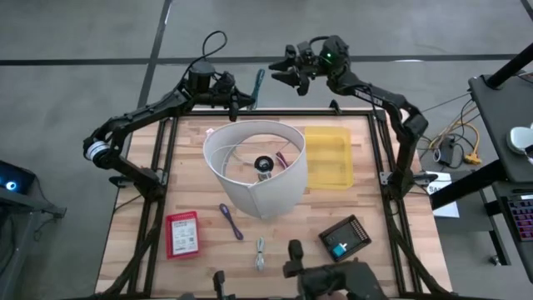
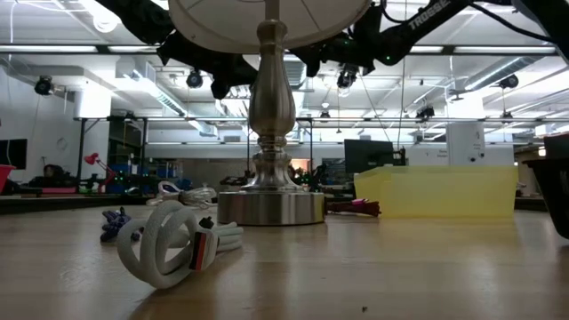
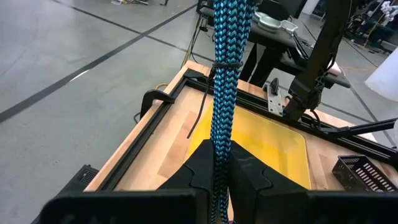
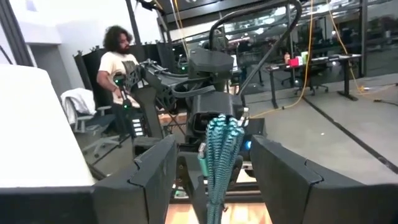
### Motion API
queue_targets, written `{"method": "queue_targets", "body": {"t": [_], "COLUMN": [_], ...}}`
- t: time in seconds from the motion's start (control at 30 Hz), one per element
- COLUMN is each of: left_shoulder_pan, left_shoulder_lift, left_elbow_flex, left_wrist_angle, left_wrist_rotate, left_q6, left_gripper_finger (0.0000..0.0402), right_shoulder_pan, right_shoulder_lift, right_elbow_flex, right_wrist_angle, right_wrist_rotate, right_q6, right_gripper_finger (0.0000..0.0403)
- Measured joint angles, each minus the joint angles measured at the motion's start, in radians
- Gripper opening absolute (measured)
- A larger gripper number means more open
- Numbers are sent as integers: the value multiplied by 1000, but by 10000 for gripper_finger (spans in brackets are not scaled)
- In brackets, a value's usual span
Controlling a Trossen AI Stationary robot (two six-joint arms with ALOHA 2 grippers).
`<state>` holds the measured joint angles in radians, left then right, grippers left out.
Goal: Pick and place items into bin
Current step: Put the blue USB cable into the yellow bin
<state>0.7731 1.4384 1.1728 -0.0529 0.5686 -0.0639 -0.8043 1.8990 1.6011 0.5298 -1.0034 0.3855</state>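
My left gripper [image 1: 246, 100] hovers above the table's far edge, shut on a bundled blue-and-black braided cord [image 1: 259, 83]. My right gripper [image 1: 280, 73] is just right of it, open. In the right wrist view its fingers [image 4: 158, 171] stand on either side of the cord's free end [image 4: 221, 140] with gaps, touching nothing. The yellow bin [image 1: 329, 157] lies on the table right of the white lampshade [image 1: 254, 171]. A bundled purple cord and a bundled white cable [image 1: 260, 252] lie near the front. My left gripper pinches the braided cord bundle [image 3: 220, 163] between its two fingers, near one end. The cord runs on lengthwise past the fingertips, stiff and straight, bound by a thin tie [image 3: 227, 65]. It is lifted clear, above the table's far edge [image 3: 205, 134].
A metal lamp base [image 2: 270, 206] stands under the lampshade. A white coiled cable [image 2: 169, 244] lies near the front of the table. A red card [image 1: 181, 233] and a black basket [image 1: 344, 237] lie near the front edge. A person [image 4: 118, 62] stands beyond the table.
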Motion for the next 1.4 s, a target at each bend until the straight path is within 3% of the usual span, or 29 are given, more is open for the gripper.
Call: {"method": "queue_targets", "body": {"t": [0.13,0.43,1.03,1.2,1.4], "left_shoulder_pan": [0,0,-2,-2,-2], "left_shoulder_lift": [0,-1,-1,-1,0], "left_elbow_flex": [0,0,0,0,1], "left_wrist_angle": [32,33,36,56,69], "left_wrist_rotate": [0,0,2,2,2], "left_q6": [-6,-7,-7,-1,-1], "left_gripper_finger": [12,12,13,13,13], "right_shoulder_pan": [0,23,37,39,40], "right_shoulder_lift": [33,136,146,148,148], "right_elbow_flex": [29,161,196,196,196], "right_wrist_angle": [-2,-2,-2,-3,1], "right_wrist_rotate": [4,-97,-54,-10,-12], "right_q6": [15,79,83,134,135], "right_gripper_finger": [192,192,189,162,92]}}
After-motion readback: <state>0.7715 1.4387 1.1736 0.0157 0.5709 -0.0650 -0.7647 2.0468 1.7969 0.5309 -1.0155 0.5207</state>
